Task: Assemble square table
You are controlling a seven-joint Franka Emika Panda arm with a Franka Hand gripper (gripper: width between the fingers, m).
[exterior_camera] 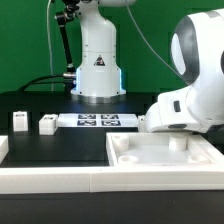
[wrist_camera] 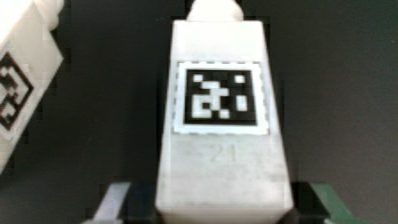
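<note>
The square table top (exterior_camera: 135, 158) lies white and recessed-face up at the front of the exterior view's right. Two small white leg pegs (exterior_camera: 19, 121) (exterior_camera: 47, 124) lie on the black table at the exterior view's left. In the wrist view my gripper (wrist_camera: 222, 203) is shut on a long white leg peg (wrist_camera: 221, 150) with a black-and-white tag on its face. Its fingers (wrist_camera: 125, 202) press the peg's two sides. In the exterior view the arm's white body (exterior_camera: 190, 95) hides the gripper and the held peg.
The marker board (exterior_camera: 98, 121) lies flat in front of the robot base (exterior_camera: 97, 70). A long white rail (exterior_camera: 50, 178) runs along the front edge. Another white tagged part (wrist_camera: 22, 85) lies beside the held peg in the wrist view.
</note>
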